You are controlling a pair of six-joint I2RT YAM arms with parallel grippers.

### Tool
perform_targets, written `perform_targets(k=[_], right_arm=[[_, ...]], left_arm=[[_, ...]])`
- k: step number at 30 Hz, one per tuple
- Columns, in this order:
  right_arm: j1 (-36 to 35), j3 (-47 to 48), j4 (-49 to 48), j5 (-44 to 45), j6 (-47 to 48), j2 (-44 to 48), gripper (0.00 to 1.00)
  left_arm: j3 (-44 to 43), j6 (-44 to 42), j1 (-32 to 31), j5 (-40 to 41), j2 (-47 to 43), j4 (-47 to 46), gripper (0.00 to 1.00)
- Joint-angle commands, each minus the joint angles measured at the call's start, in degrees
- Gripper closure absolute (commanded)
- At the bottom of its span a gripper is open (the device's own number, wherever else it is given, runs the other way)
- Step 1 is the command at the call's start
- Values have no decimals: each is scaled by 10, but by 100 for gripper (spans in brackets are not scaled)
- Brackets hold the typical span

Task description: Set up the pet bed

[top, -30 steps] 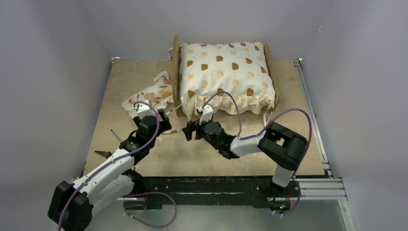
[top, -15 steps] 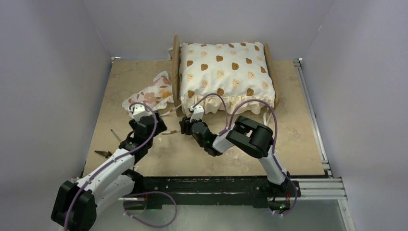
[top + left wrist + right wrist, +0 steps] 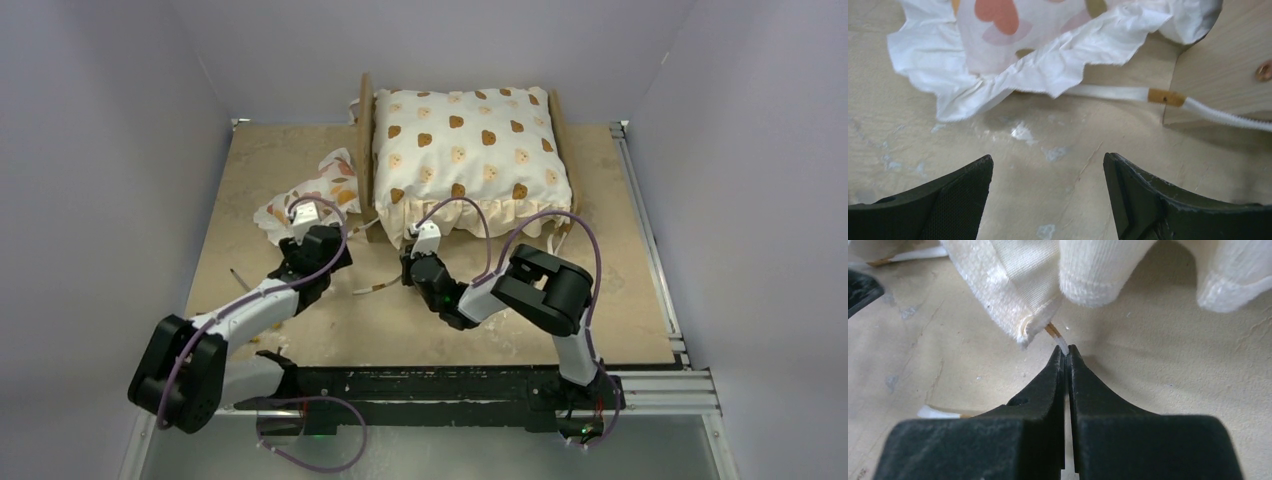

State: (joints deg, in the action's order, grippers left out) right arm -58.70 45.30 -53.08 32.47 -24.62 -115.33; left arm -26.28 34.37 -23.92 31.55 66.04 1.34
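Observation:
The pet bed [image 3: 366, 150], a light-wood frame, stands at the back centre with the cream bear-print cushion [image 3: 470, 140] filling it. Its wooden end panel [image 3: 1218, 65] shows at the right of the left wrist view. My right gripper [image 3: 411, 258] is at the cushion's front ruffle [image 3: 1013, 285], shut on a thin white tie string with a tan band [image 3: 1057, 338]. My left gripper [image 3: 333, 238] is open over bare table, empty, just short of the floral ruffled pillow [image 3: 320, 190] [image 3: 1013, 40]. A white strap with a tan band [image 3: 1118, 92] runs from under the pillow towards the wood.
The loose end of the tie string in my right gripper lies on the table between the two grippers. A thin stick-like tool [image 3: 239, 277] lies near the table's left edge. An aluminium rail [image 3: 650, 240] borders the right side, and grey walls enclose the table.
My right gripper has gone from open to shut on the tie string at the ruffle, and it has come down lower. My left arm has come down lower beside the floral pillow, still open.

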Motion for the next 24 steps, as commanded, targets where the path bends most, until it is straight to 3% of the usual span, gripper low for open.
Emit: perform_targets(k=[1, 15, 24], right_arm=[[3, -6, 26, 24, -10, 30, 100], [16, -14, 38, 22, -17, 54, 100], [16, -6, 40, 6, -10, 47, 100]], left_arm=[[-63, -31, 7, 12, 66, -68, 20], [-103, 16, 79, 8, 210, -140, 25], [-110, 0, 84, 9, 219, -186, 31]])
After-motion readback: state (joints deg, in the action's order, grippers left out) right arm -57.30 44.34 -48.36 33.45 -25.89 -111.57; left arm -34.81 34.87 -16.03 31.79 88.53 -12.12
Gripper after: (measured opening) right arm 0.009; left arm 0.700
